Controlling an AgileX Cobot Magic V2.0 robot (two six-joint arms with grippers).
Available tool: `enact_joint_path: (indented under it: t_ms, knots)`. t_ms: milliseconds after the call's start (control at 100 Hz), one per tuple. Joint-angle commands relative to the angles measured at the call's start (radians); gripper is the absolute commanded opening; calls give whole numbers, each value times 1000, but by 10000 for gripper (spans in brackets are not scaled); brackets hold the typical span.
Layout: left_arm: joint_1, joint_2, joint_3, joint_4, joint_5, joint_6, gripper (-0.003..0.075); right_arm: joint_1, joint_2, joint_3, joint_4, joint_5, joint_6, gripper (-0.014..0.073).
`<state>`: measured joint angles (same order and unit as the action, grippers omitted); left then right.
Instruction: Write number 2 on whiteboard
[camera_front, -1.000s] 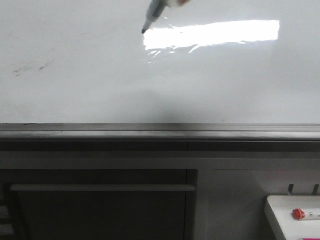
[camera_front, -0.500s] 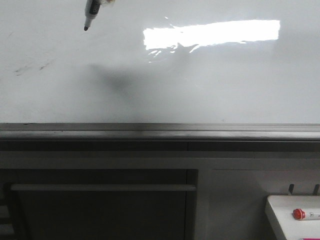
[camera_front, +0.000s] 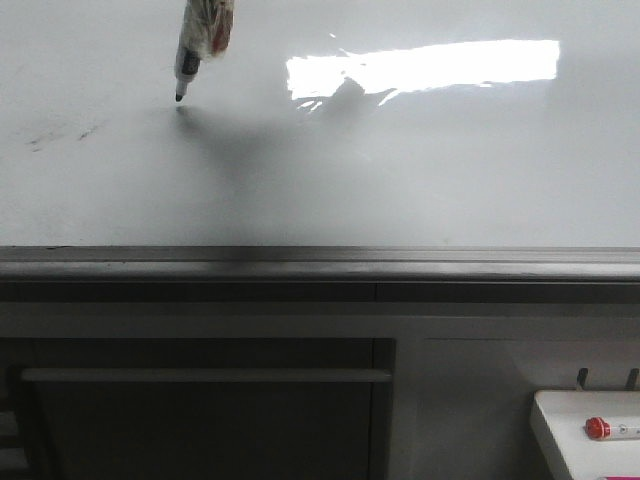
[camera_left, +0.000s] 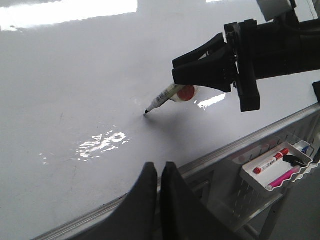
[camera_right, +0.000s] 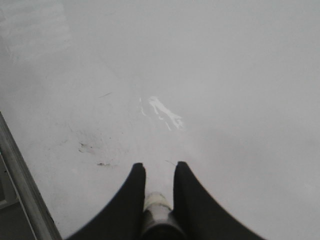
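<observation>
Right end effector (camera_left: 175, 79) gripping marker (camera_front: 188, 58), tip just short of whiteboard (camera_front: 420, 170)

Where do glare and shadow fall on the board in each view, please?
Front view: a bright rectangular glare on the whiteboard, and a soft shadow beside the marker tip. Left wrist view: glare patches under the right gripper. Right wrist view: hazy, with one small glare streak.

Office or classroom-like workspace, suggested by a large glossy whiteboard (camera_front: 420, 170) edged with a grey metal ledge (camera_front: 320, 262), a white tray (camera_left: 272, 167) of markers hung below the ledge
</observation>
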<state>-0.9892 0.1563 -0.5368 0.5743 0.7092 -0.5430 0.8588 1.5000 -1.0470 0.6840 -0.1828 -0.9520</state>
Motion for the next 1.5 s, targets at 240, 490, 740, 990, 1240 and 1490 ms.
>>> enact_joint_path:
  t_ms: [240, 490, 740, 990, 1240, 1490]
  knots:
    - [-6, 14, -25, 3, -82, -10, -20, -28, -14, -37, -32, -83, 1, -79]
    - [-6, 14, -25, 4, -82, -10, -20, -102, -14, -64, -38, -79, -9, -79]
    - [-6, 14, -17, 4, -82, -10, -20, -151, -52, -78, -38, -68, -70, -78]
    - [-6, 14, -17, 10, -82, -10, -20, -184, -110, -58, -38, 26, -70, -78]
    - [-6, 14, -17, 13, -82, -10, -20, -180, -128, 18, 45, 60, -70, -78]
    - [-6, 14, -17, 13, -82, -10, -20, -72, -87, 47, 76, 46, -70, -78]
